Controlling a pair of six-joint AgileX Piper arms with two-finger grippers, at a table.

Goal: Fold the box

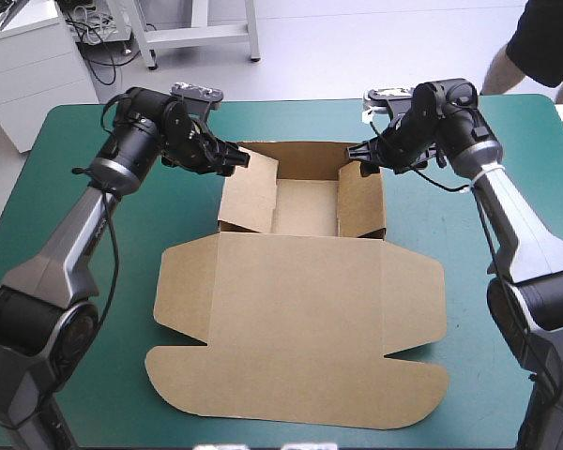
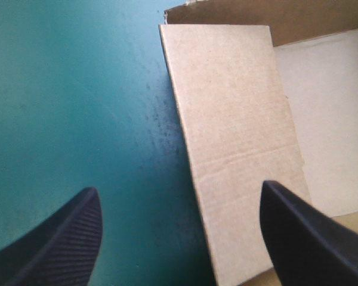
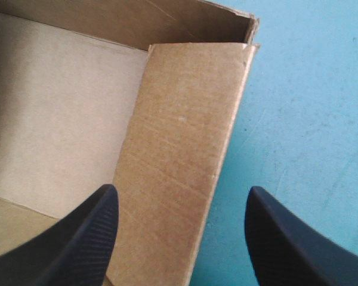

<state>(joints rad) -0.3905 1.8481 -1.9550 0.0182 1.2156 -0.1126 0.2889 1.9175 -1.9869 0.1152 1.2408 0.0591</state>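
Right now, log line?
box: walls raised, lid flat | left gripper: jaws open above left wall | right gripper: jaws open above right wall

No text, label, brand, number or sign can be read in any of the views. The brown board of the box [image 1: 300, 319] is plain on every face that shows, and the teal-green cover of the surface [image 1: 474, 309] is plain as well.
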